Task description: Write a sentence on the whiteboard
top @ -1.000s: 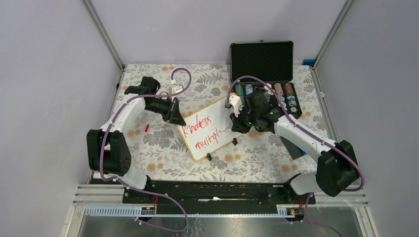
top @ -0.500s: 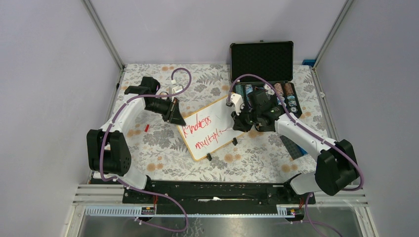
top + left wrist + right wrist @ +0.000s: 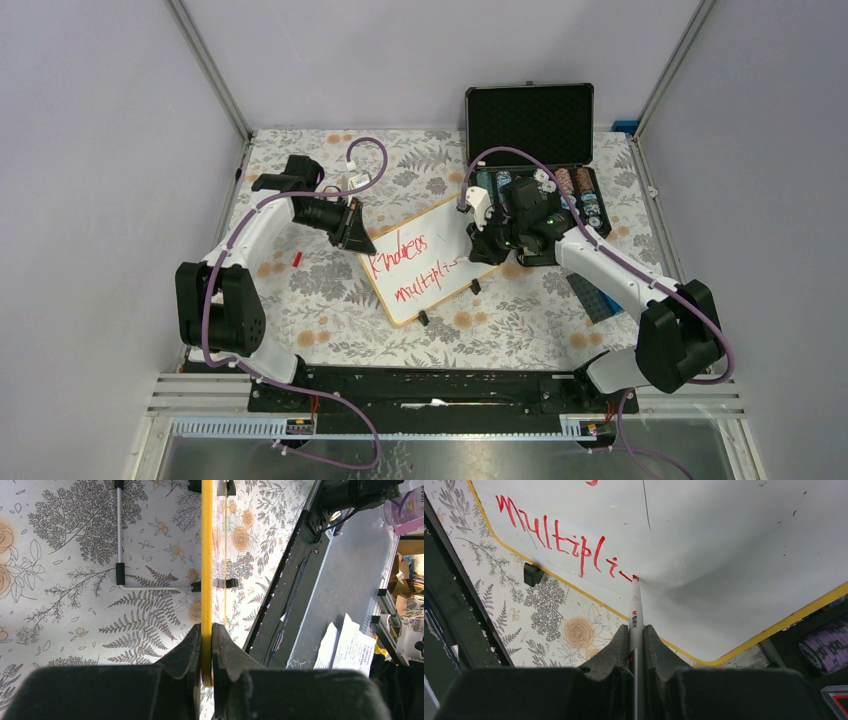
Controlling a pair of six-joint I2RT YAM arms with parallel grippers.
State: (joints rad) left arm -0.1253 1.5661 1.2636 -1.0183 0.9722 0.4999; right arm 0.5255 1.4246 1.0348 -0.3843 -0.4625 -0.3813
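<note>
Centre of the floral tablecloth (image 3: 300, 290): whiteboard (image 3: 442, 228) sits askew, its red sentence (image 3: 558, 536) running to "multipli". Right gripper (image 3: 636, 630) clamps a marker (image 3: 635, 605), tip touching the board. Left gripper (image 3: 206, 630) is closed on the board's yellow rim.

Plain lilac-grey walls (image 3: 100, 150) close the stall in on three sides, with slim aluminium posts (image 3: 210, 75) running up the two back corners. The table (image 3: 300, 290) wears a white cloth printed with grey ferns and orange roses. A black rail (image 3: 430, 385) runs along its near edge. Beyond that lies a grey surface (image 3: 340, 580) with loose white papers (image 3: 350, 645). The light is soft and even.
</note>
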